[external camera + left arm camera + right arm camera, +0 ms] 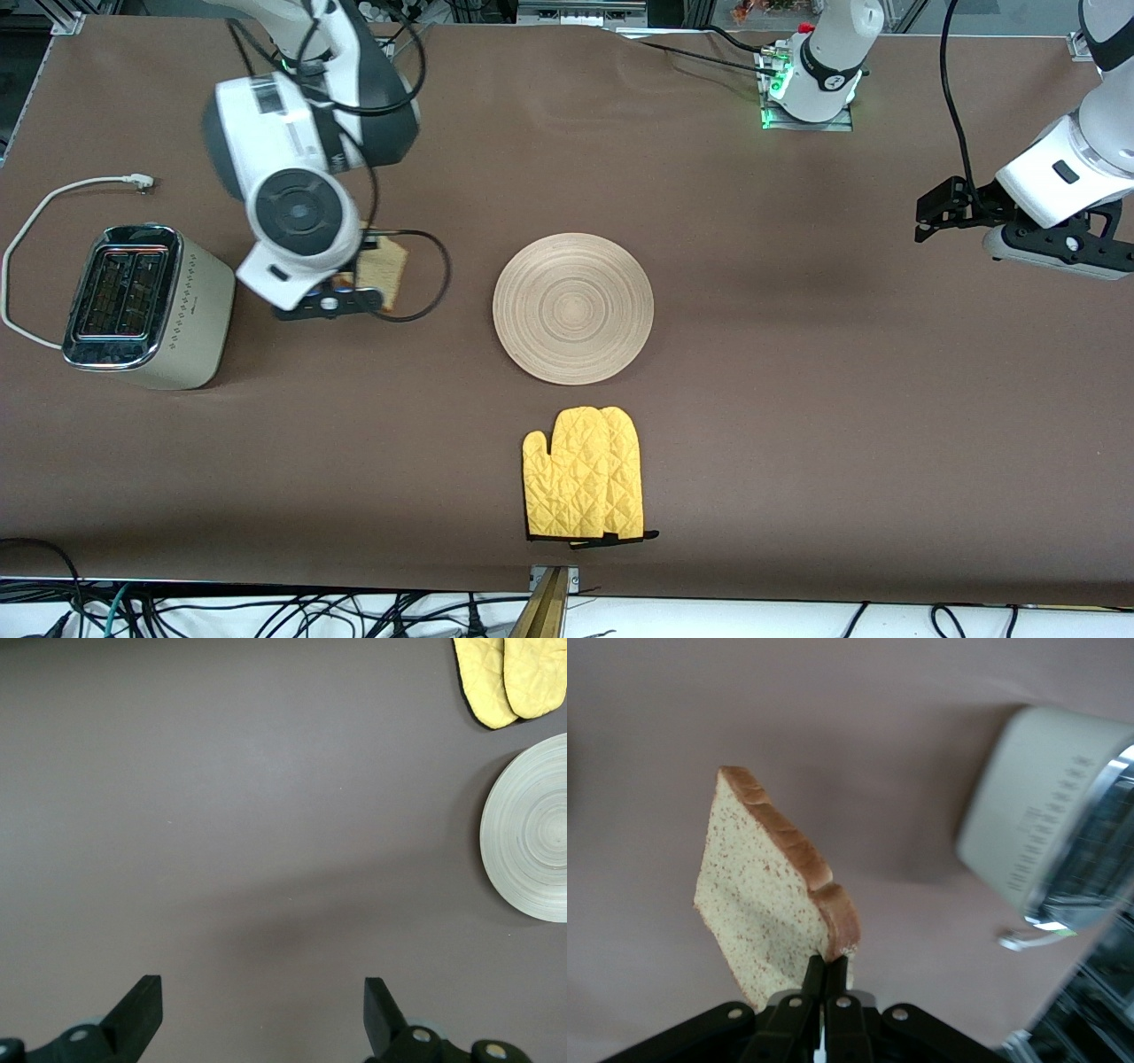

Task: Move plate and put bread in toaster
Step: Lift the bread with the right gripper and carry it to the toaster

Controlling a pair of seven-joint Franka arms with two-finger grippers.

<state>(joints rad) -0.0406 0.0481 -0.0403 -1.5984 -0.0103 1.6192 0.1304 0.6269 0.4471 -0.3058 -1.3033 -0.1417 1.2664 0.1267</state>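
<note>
My right gripper [361, 285] is shut on the bread [386, 270], a speckled slice with a darker crust, and holds it in the air over bare table between the toaster [146, 307] and the plate [573, 307]. In the right wrist view the gripper [829, 964] pinches a corner of the bread [766, 899], with the toaster [1045, 824] off to one side. The cream toaster stands at the right arm's end, slots up. The round wooden plate lies mid-table, bare. My left gripper [939, 213] is open and empty, waiting in the air at the left arm's end; its wrist view [262, 1005] shows the plate [532, 842].
A pair of yellow oven mitts [585, 474] lies nearer the front camera than the plate, also in the left wrist view [509, 678]. The toaster's white cord [35, 221] loops on the table beside it. A brown cloth covers the table [797, 399].
</note>
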